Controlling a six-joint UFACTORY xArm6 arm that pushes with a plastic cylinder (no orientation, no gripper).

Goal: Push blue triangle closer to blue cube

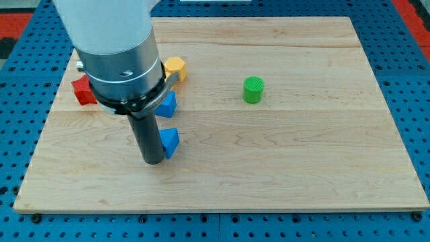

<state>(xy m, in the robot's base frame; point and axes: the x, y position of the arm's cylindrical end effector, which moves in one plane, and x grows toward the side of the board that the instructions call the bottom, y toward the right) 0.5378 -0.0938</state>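
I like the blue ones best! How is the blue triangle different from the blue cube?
The blue triangle looks like a wedge; the blue cube looks boxier. The triangle sits nearer the view's bottom, the cube just above it. My tip is right beside the triangle's left side, while the cube is partly hidden behind the arm. Both are the same blue.

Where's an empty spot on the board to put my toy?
The view's right side, past the green cylinder, is bare, and so is the strip along the view's bottom edge. The upper left is crowded: red block, orange block, blue cube, blue triangle and my tip sit close together.
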